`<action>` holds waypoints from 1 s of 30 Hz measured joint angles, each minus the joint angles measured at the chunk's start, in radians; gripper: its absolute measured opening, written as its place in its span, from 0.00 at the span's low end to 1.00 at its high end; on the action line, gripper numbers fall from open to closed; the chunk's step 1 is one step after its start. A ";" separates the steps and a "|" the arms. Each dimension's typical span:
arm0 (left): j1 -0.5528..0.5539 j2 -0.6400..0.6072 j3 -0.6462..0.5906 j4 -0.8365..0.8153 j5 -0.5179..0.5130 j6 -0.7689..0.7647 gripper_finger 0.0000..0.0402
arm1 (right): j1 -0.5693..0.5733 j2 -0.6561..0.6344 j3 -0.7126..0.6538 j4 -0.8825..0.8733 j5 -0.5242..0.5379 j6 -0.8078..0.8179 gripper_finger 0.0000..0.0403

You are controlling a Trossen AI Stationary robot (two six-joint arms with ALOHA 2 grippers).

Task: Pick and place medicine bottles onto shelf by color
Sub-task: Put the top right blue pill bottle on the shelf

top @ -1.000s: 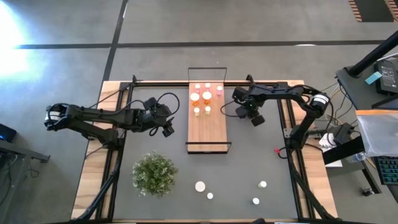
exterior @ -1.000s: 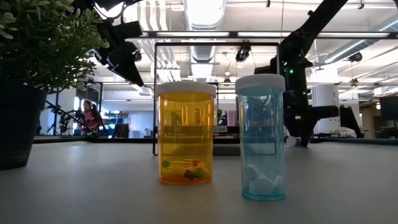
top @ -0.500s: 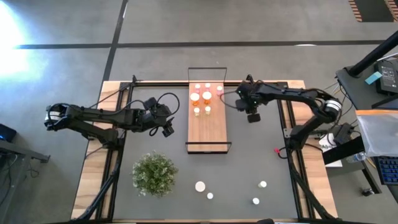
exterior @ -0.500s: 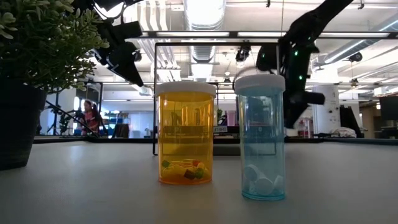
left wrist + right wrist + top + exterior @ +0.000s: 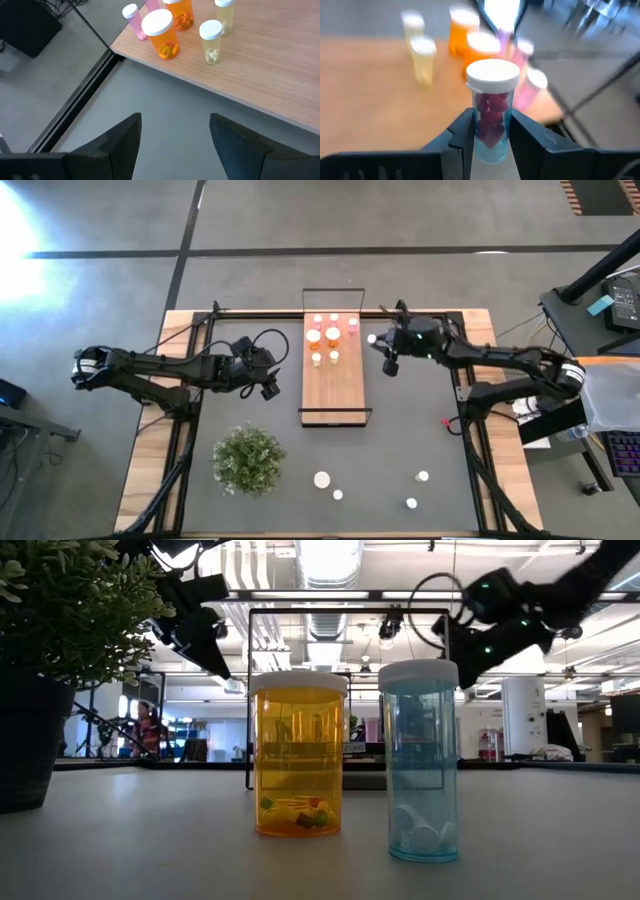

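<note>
My right gripper (image 5: 380, 348) hangs just right of the shelf's (image 5: 333, 380) far half, shut on a medicine bottle (image 5: 491, 100) that has a white cap, a clear bluish body and dark red pills. Several pink, orange and pale bottles (image 5: 330, 332) stand on their bases at the shelf's far end. My left gripper (image 5: 268, 386) waits open left of the shelf, nothing between its fingers (image 5: 175, 120). More bottles (image 5: 322, 479) stand near the table's front edge. Two of them, an orange one (image 5: 298, 755) and a blue one (image 5: 420, 760), fill the low view. My right gripper pinches the bottle's lower body (image 5: 491, 135) between its two fingers, one on each side. The fingers come nearly level from the table's right, slanting a little down. The bottle is lifted clear, its cap (image 5: 492, 75) standing above the fingers.
A bushy green plant (image 5: 247, 458) stands at the front left. Black wire frames rise at the shelf's far end (image 5: 333, 290) and near end (image 5: 335, 412). Loose white-capped bottles (image 5: 418, 488) stand at the front right. The shelf's near half (image 5: 335, 390) is bare wood.
My right gripper has risen and gone toward the shelf, tipping from pointing steeply down to almost level and rolling as it went. It has stayed shut on the bottle.
</note>
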 joint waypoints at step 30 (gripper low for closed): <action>0.000 0.000 0.000 0.013 0.000 -0.003 0.55 | 0.251 0.643 -0.149 1.165 -0.181 0.139 0.24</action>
